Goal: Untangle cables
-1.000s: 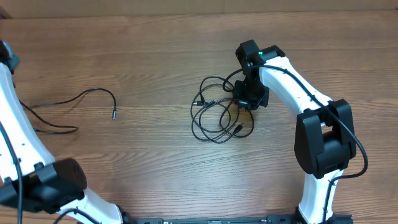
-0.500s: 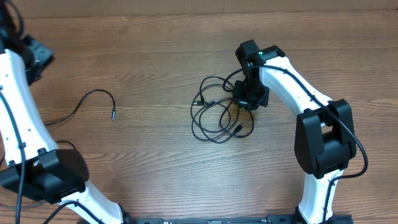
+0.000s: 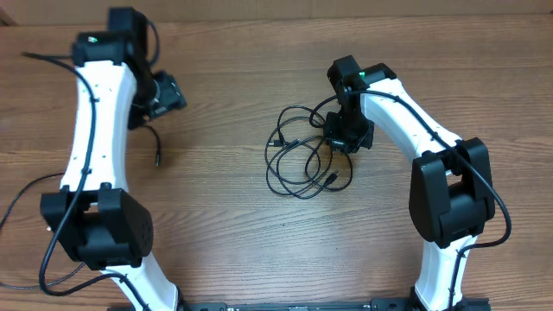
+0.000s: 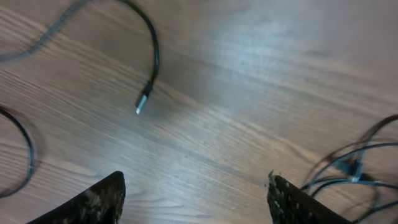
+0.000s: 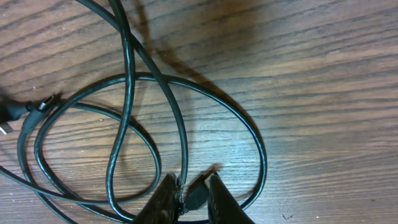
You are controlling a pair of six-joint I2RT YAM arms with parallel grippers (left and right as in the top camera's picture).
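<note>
A bunch of black cables point(image 3: 298, 164) lies in loose overlapping loops at mid-table, also showing at the right edge of the left wrist view as cables point(image 4: 360, 168). My right gripper point(image 3: 346, 136) sits on the bunch's right side; the right gripper point(image 5: 189, 190) is shut on a cable strand and a dark plug, with loops point(image 5: 124, 124) spread in front. A separate cable ends in a silver plug tip point(image 3: 158, 160) point(image 4: 142, 106); the rest is partly hidden under my left arm. My left gripper point(image 3: 168, 91) point(image 4: 196, 177) hovers above the wood, open and holding nothing.
The wooden table point(image 3: 233, 52) runs to a pale strip along the back edge. The left arm's white links point(image 3: 95, 147) cross above the left side, and the right arm's base point(image 3: 449, 199) stands at the right front. Thick arm wires trail at the lower left point(image 3: 26, 207).
My left arm has swung in from the table's far left edge to above the separate cable's plug end. The right arm and the bunch have not moved.
</note>
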